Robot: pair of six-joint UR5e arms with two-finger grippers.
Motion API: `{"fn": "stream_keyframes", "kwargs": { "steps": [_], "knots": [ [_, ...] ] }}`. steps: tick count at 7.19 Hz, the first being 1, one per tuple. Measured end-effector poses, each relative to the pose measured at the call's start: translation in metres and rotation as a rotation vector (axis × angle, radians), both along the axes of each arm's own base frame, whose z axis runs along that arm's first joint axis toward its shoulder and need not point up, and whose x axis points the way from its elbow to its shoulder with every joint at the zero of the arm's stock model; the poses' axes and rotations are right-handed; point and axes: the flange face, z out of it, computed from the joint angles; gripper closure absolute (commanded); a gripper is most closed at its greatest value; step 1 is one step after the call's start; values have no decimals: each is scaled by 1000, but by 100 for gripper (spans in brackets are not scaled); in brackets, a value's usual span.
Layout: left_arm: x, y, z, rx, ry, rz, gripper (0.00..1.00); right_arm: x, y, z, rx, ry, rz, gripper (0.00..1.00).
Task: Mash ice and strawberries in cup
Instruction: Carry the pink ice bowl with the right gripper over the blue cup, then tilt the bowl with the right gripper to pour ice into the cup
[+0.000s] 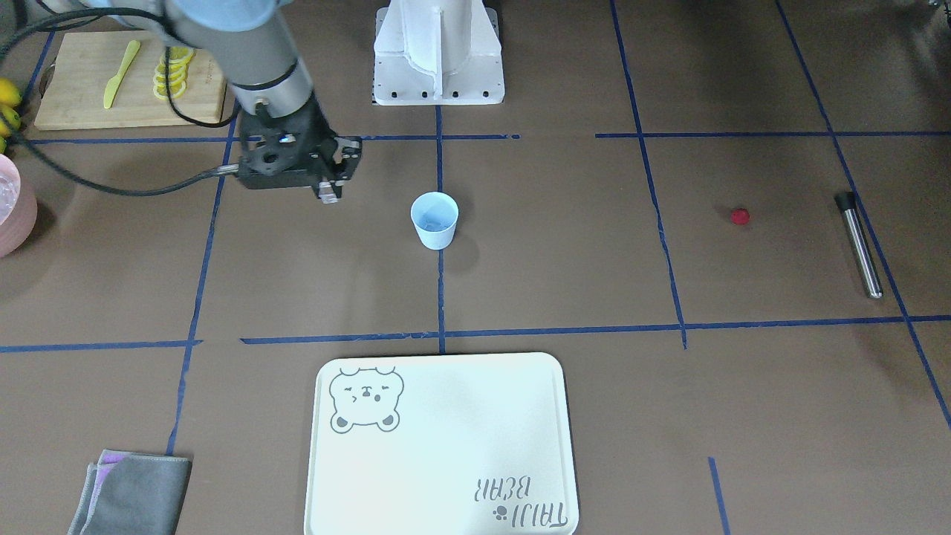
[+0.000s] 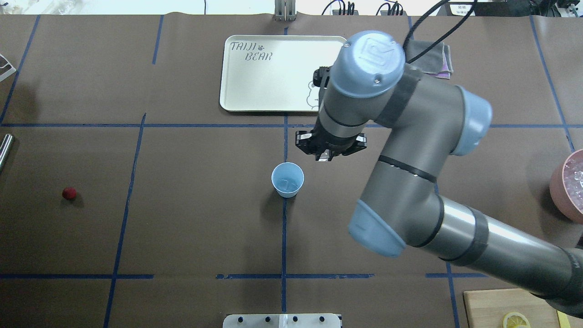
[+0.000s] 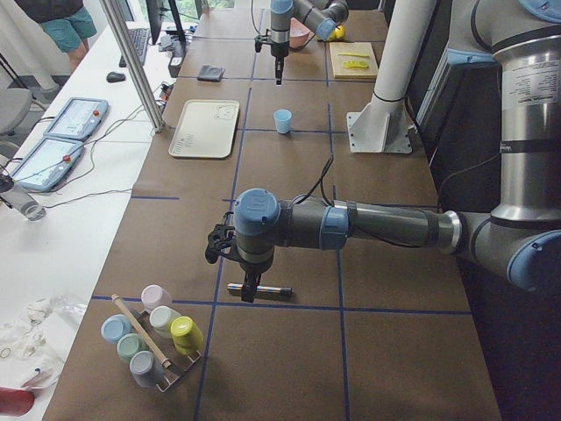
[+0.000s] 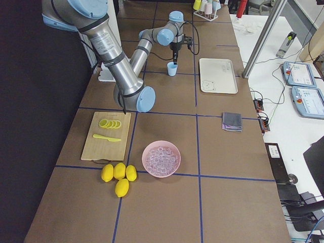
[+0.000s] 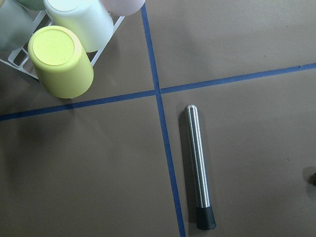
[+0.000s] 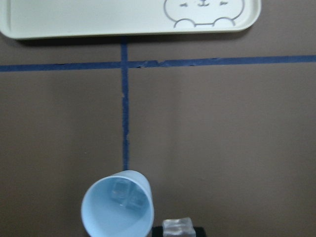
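Observation:
The pale blue cup (image 1: 435, 219) stands upright at the table's middle, and the right wrist view shows two pieces of ice (image 6: 126, 194) inside it. My right gripper (image 1: 328, 192) hangs beside the cup, on its robot-right side, shut on another clear ice cube (image 6: 177, 226). One red strawberry (image 1: 740, 216) lies alone on the paper far to the robot's left, also in the overhead view (image 2: 69, 193). My left gripper (image 3: 250, 295) hovers over a steel muddler (image 5: 198, 168); I cannot tell if it is open or shut.
A cream tray (image 1: 446, 446) lies beyond the cup. A pink bowl (image 4: 145, 158) of ice, lemons (image 4: 119, 174) and a cutting board (image 1: 74, 74) with lemon slices and a yellow knife sit at the robot's right. A grey cloth (image 1: 134, 494) lies near the tray. A rack of cups (image 3: 153, 342) stands by the muddler.

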Motion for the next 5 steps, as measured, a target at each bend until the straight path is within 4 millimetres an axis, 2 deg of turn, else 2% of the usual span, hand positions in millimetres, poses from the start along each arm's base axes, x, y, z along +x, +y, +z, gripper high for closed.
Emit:
{"fn": "stream_keyframes", "kwargs": {
  "steps": [1,2,3,4,5],
  "knots": [
    [0,0,0,0,0,0,0,-34,4,-10,4,16,5,100],
    [0,0,0,1,0,1,0,-56,10,-11,13,34,5,99],
    [0,0,1,0,0,1,0,-71,15,-7,20,54,3,98],
    [0,0,1,0,1,1,0,-80,17,-3,23,65,0,92],
    [0,-1,1,1,1,1,0,-85,18,-1,26,65,-1,50]
  ]
}}
